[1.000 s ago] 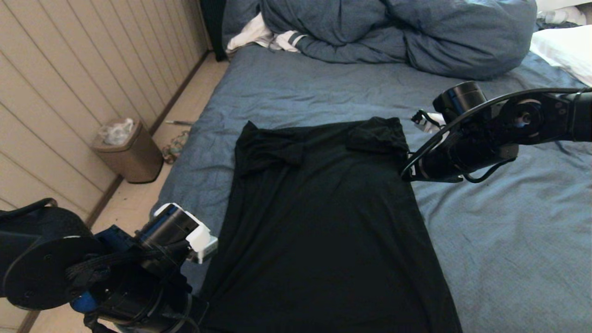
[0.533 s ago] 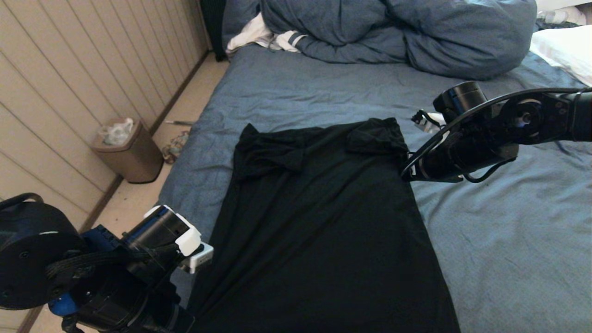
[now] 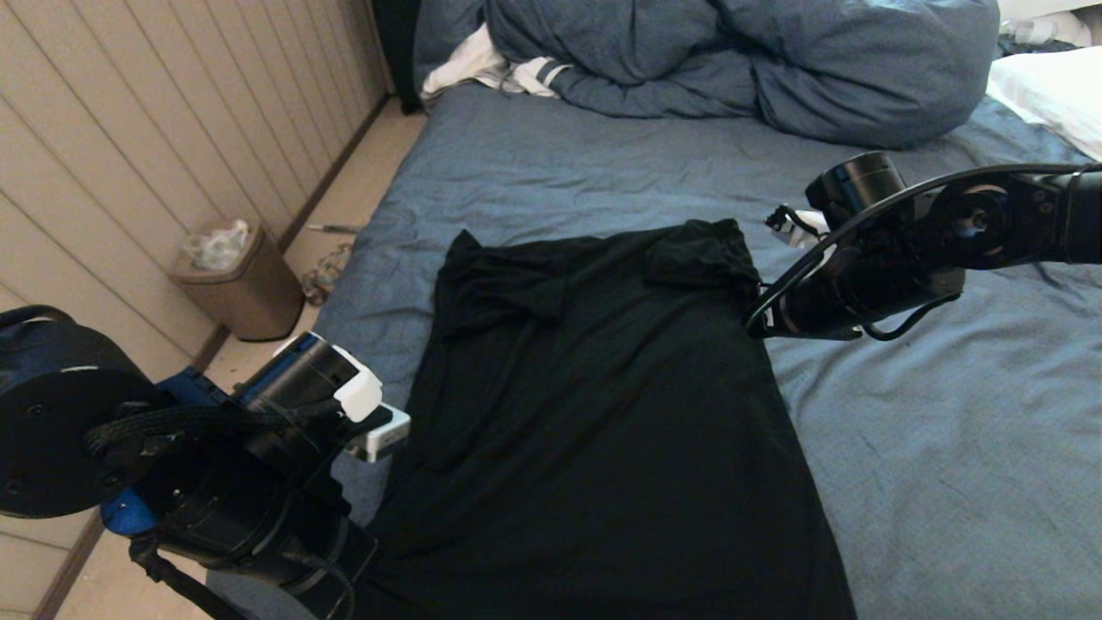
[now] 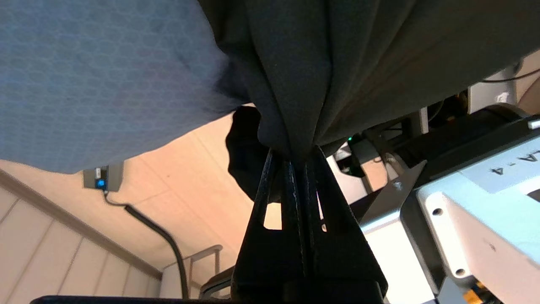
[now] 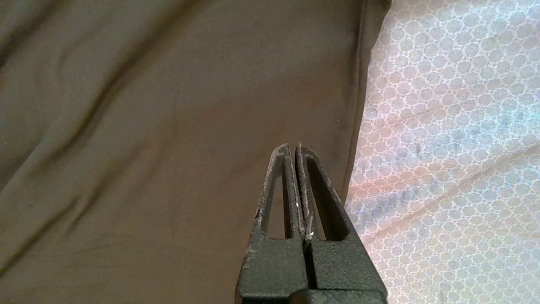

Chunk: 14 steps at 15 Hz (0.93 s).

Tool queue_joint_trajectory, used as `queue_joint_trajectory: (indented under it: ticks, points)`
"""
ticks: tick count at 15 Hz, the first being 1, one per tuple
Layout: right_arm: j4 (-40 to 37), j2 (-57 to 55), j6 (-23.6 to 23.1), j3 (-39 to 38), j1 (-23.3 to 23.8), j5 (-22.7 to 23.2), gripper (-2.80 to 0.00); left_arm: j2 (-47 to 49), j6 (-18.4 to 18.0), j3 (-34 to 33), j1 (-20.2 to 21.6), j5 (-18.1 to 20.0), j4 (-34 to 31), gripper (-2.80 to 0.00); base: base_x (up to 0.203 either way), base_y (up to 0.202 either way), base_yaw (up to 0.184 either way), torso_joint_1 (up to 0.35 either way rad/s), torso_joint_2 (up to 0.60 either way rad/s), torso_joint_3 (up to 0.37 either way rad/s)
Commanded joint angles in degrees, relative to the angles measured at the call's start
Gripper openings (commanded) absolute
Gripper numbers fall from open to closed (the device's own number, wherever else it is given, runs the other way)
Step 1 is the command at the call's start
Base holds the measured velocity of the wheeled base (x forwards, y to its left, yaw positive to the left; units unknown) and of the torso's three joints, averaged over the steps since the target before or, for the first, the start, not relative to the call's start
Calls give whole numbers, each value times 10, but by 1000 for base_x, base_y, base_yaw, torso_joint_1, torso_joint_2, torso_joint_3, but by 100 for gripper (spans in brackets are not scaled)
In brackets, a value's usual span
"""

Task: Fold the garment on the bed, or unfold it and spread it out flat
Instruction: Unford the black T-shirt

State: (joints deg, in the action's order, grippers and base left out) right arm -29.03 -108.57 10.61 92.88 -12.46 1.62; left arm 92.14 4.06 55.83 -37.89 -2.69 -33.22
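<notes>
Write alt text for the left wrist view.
The left pincer is shut on a bunched fold of the black T-shirt, which drapes off the blue bed. Past them show pale floor and a dark cable.

One garment (image 3: pixel 594 413), one bed (image 3: pixel 930 448), one duvet (image 3: pixel 758 60), two hands: left (image 4: pixel 300 158), right (image 5: pixel 293 147)

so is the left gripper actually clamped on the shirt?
Yes. Left gripper jaws are shut on a bunched fold of the black shirt.
</notes>
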Motion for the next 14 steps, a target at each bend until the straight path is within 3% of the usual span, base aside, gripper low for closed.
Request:
queue_joint_trajectory:
  ticks: [1, 5, 6, 12, 14]
  points:
    - [-2, -2, 0, 0, 0, 0, -280, 6, 0, -1, 1, -1, -4, -280, 0, 0, 0, 0, 0, 0]
    - [-2, -5, 0, 0, -1, 0, -280, 6, 1, -23, 1, -1, -3, -280, 0, 0, 0, 0, 0, 0]
    - [-2, -5, 0, 0, -1, 0, -280, 6, 1, -29, -3, 0, -1, 0, 0, 0, 0, 0, 0, 0]
    - [-2, -5, 0, 1, 2, 0, -280, -23, 2, -27, -15, -2, 3, 0, 0, 0, 0, 0, 0, 0]
    - [-2, -4, 0, 1, 1, 0, -280, -42, 1, 2, -7, -7, -1, 0, 0, 0, 0, 0, 0, 0]
